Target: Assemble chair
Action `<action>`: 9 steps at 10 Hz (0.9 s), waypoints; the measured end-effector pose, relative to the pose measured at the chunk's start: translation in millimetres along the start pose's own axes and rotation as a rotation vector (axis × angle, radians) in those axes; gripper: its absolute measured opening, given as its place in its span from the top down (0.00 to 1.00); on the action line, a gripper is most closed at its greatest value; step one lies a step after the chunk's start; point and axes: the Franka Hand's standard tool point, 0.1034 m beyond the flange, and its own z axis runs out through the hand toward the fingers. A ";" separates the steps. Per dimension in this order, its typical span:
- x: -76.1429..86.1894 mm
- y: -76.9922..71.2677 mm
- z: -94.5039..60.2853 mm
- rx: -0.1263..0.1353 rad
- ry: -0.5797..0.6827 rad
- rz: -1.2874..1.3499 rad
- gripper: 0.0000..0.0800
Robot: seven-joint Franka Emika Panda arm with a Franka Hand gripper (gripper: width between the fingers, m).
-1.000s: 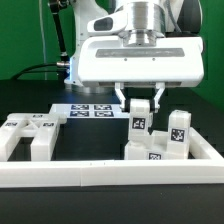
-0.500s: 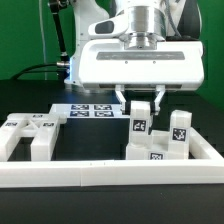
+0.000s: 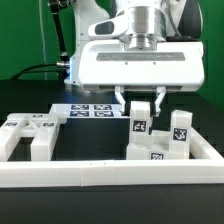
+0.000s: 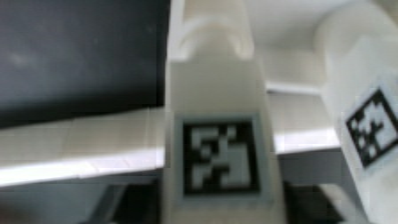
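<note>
My gripper [image 3: 140, 101] is shut on a narrow upright white chair piece [image 3: 140, 117] that carries a black-and-white tag, its fingers pressing on both sides of the top. In the wrist view the same piece [image 4: 217, 110] runs straight out between the jaws of the gripper [image 4: 222, 203], tag facing the camera. The piece's lower end meets a low white block [image 3: 150, 152] at the exterior view's right. A second tagged upright piece [image 3: 178, 128] stands just to the right of it, apart from the fingers, and shows in the wrist view [image 4: 365, 105] too.
Other white chair pieces [image 3: 28, 135] lie grouped at the exterior view's left. The marker board [image 3: 92, 110] lies flat behind them. A long white border rail [image 3: 100, 176] runs along the front, turning up the right side. The tabletop is black.
</note>
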 end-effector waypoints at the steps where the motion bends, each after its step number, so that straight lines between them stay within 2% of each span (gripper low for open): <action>1: 0.0 0.0 0.0 0.000 0.000 0.000 0.30; 2: -0.6 0.1 0.3 0.000 -0.002 -0.001 0.30; 3: -0.9 0.2 0.4 0.000 -0.003 -0.001 0.22; 6: -1.2 1.0 0.7 -0.001 -0.005 -0.006 0.19; 9: 9.6 6.4 -6.7 0.002 -0.015 -0.030 0.19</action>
